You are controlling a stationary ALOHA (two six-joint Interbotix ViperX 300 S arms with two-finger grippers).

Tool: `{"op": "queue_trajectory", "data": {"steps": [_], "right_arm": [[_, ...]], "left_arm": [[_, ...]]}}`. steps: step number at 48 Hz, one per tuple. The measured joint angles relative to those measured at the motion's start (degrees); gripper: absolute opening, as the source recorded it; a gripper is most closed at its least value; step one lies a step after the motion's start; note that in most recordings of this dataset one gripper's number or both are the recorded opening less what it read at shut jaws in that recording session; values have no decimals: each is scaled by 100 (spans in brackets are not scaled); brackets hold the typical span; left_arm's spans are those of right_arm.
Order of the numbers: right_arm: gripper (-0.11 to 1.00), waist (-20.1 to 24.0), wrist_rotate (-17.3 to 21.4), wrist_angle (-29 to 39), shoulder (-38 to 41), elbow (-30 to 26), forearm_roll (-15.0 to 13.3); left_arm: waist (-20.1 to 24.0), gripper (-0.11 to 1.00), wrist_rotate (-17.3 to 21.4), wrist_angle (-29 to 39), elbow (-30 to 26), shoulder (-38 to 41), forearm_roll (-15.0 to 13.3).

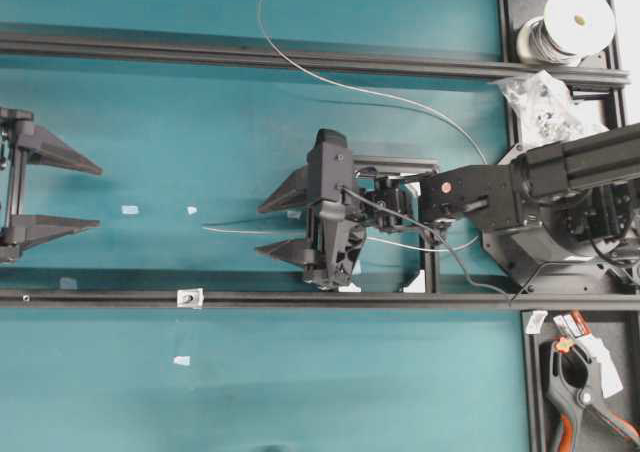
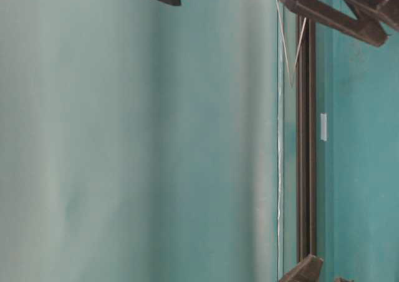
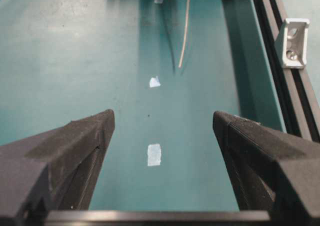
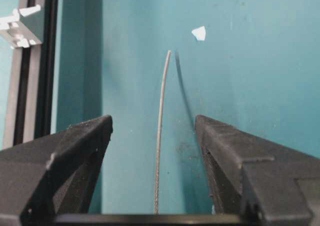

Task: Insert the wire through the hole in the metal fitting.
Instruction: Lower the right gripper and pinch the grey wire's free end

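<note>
Left gripper black jaws wide, empty, hovering over the teal surface. Small shiny silver metal fitting sits on the black rail, dark hole facing up. Thin silver-grey wire runs lengthwise between the right gripper's wide jaws, ungripped, free tip pointing toward the left arm. Suggest closing near the tip, keeping the stub short and straight.

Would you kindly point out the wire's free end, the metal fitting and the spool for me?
wire (image 4: pixel 168 52), right wrist view, on its free tip.
metal fitting (image 1: pixel 188 297), overhead view, on its dark centre.
spool (image 1: pixel 578 16), overhead view, on its white top face.
</note>
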Motion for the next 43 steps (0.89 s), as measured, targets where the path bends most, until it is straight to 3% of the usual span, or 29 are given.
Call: {"op": "queue_trajectory", "data": {"steps": [29,37,43], "right_arm": [[72,0,-9,246,229,-202,97],[60,-9,-9,519,237,-281,97],[38,0,-9,668,237,-316,105]], "left_arm": [[-9,86,0,35,-97,18,-9],[-9,86,0,70,-97,18,-9],[-9,86,0,70,-88,18,-9]]}}
